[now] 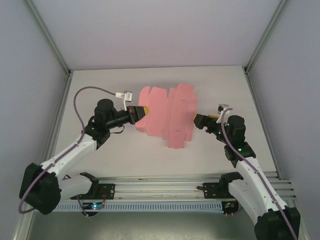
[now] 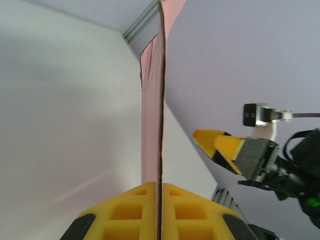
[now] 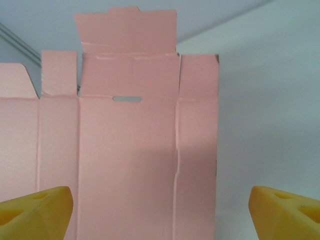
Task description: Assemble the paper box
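though held up over mid-table, shows no fold yet: paper box (image 1: 167,112), flat die-cut sheet, pinched at one edge by closed left gripper (image 1: 141,113). right gripper (image 1: 201,120) wide open beside opposite edge, empty. nearly all assembly left.

Table (image 1: 227,92): was white, matte and evenly lit.
Walls (image 1: 150,30): pale grey panels stood left, right and far.
Posts (image 1: 47,35): aluminium, at far corners.
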Controlling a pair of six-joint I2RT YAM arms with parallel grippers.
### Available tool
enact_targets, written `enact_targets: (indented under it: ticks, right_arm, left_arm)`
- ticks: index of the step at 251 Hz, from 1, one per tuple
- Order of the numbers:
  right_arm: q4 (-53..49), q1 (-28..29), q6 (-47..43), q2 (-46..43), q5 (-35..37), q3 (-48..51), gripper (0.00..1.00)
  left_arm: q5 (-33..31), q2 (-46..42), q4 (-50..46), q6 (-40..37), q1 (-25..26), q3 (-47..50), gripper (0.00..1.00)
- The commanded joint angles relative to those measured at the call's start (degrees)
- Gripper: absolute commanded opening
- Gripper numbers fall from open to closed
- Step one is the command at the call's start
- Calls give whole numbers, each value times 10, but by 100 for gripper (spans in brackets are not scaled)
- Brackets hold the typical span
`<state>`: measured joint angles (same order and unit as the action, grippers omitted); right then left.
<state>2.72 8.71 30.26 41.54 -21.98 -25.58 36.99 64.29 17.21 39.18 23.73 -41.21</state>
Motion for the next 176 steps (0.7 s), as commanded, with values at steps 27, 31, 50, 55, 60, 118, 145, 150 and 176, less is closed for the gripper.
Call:
enact_targets:
  ticks: [27, 31, 50, 55, 60, 118, 145, 150, 176]
  right_arm:
    - [42, -21, 7, 2, -108, 14, 90]
    - [48, -23, 8, 4, -115, 14, 90]
    - [79, -30, 16, 18, -143, 15, 90]
    - [89, -31, 21, 23, -149, 16, 89]
    - [100, -32, 23, 28, -158, 17, 88]
    - [251, -34, 80, 89, -250, 25, 83]
    - [252, -36, 74, 91, -249, 22, 77]
    - [252, -37, 73, 90, -250, 22, 77]
    - [241, -39, 69, 81, -249, 18, 63]
  left_arm:
    - [12, -90, 19, -16, 15, 0, 0]
    - [8, -96, 15, -18, 15, 0, 0]
    - [-5, -119, -1, -25, 15, 2, 0]
    - [-6, -123, -3, -26, 15, 3, 0]
    - [-5, -127, -3, -27, 15, 3, 0]
    - [4, -150, 11, -19, 16, 5, 0]
    - [-15, -155, -15, -27, 16, -1, 0]
    - [-17, -155, -18, -28, 16, -1, 0]
    - [-22, -154, -17, -25, 16, 3, 0]
